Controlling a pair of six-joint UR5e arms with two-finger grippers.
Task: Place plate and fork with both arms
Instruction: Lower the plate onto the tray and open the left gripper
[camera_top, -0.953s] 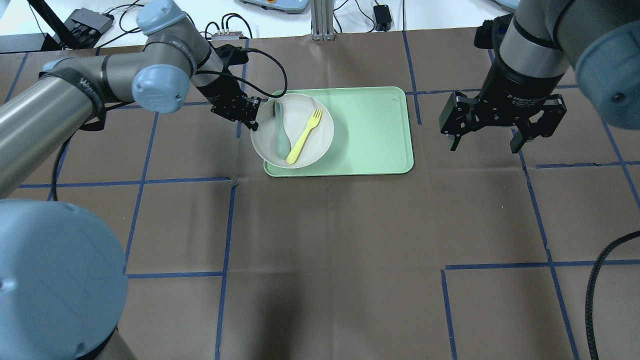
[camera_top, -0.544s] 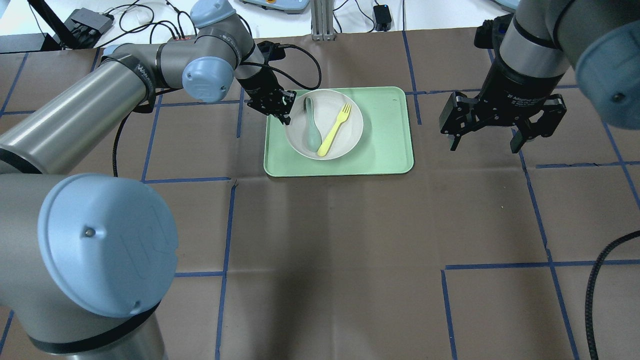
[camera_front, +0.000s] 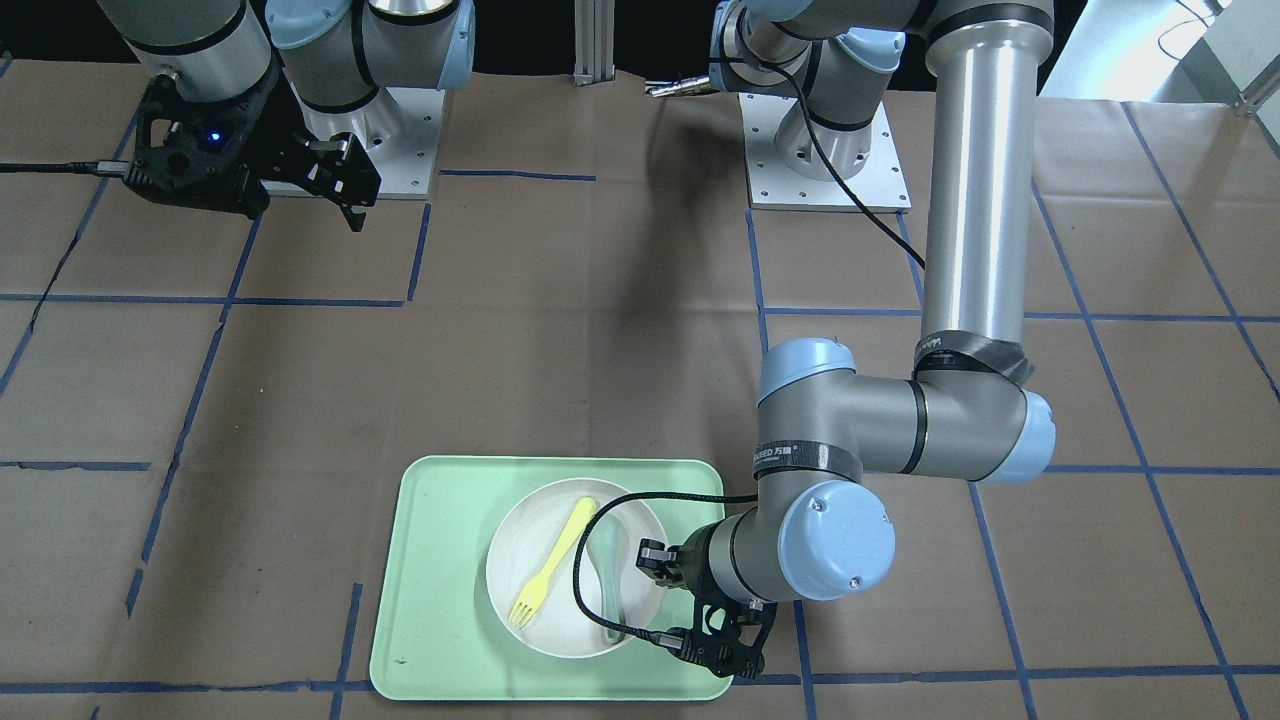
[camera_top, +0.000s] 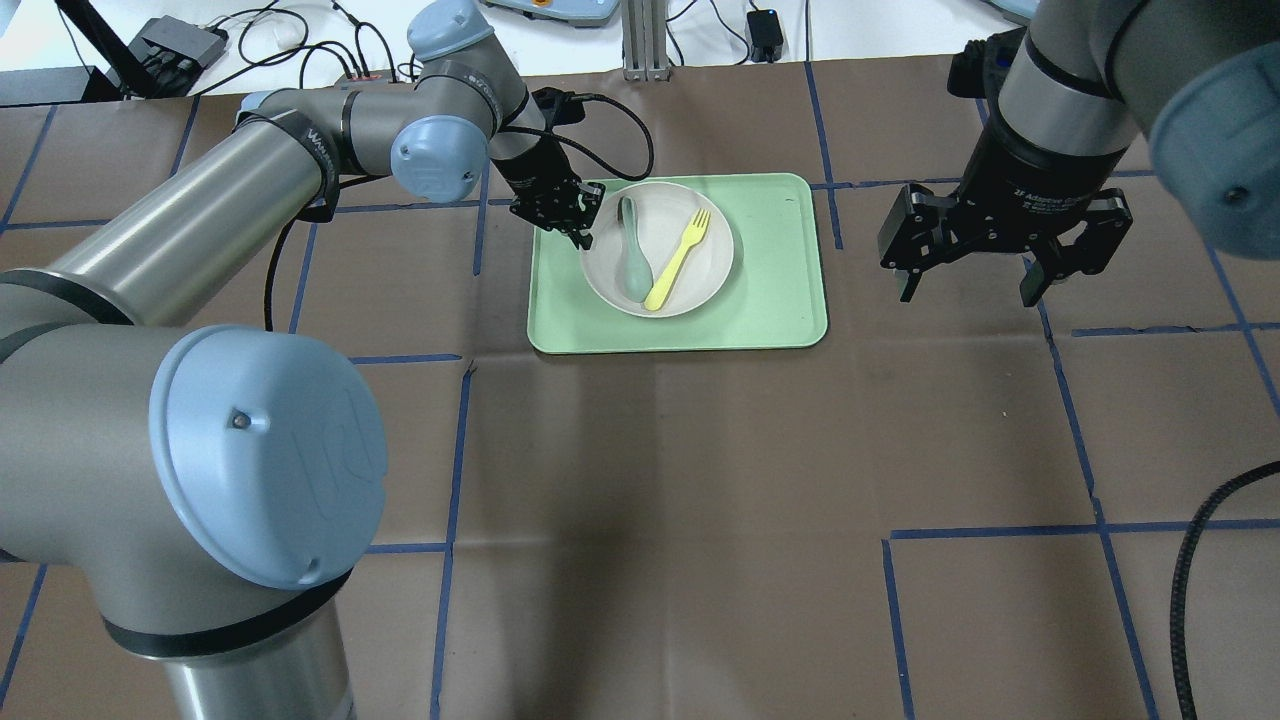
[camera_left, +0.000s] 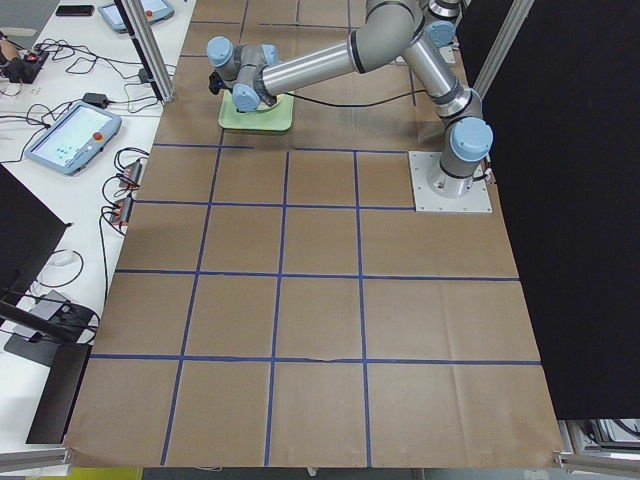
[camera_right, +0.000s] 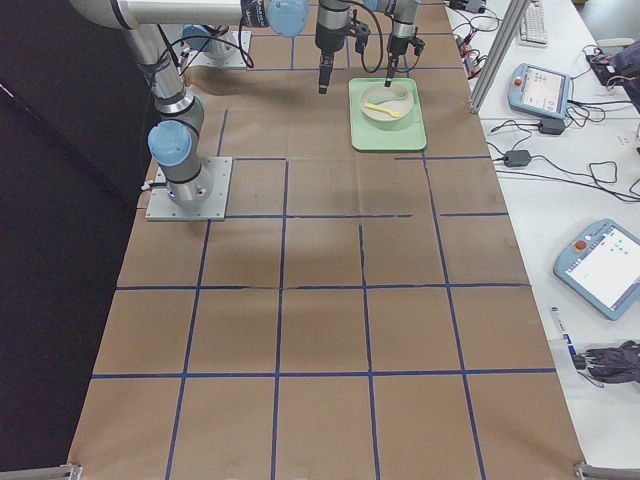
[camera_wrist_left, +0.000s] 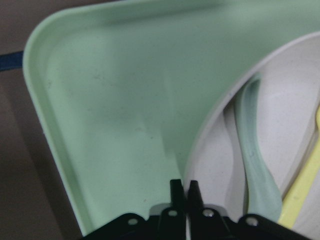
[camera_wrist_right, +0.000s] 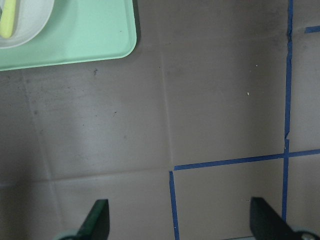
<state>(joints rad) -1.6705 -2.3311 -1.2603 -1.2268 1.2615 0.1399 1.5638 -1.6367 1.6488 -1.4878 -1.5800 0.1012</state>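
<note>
Plate (camera_top: 710, 262) and fork (camera_top: 678, 258) are found together over the mint-green tray (camera_top: 775, 280), which lies close to the far edge of the desk, about midway between its left and right ends. The fork is laid slantwise inside the plate, with a grey-green spoon (camera_top: 630, 258) beside it. A second earlier the plate was seen overhanging the tray's left border, toward the desk's left end. Since then it has been shifted rightward and is now wholly within the tray's outline, in its left half. Most of that shift was made in the first half of the second, so the travel may be judged nearly spent. The cutlery has not been disturbed within the plate. Whether the plate is already set down or is held just clear of the tray cannot be told.

The plate's left rim is pinched by the left gripper (camera_top: 583, 233). In the wrist view its fingertips (camera_wrist_left: 175, 189) are drawn almost together with the rim between them. Release can therefore be taken as the step outstanding for this arm. The right gripper (camera_top: 967, 295) is held spread wide and empty above the brown desk (camera_top: 700, 500), to the right of the tray, and no change in it is noted. The fork's part of the task is judged not yet begun.
</note>
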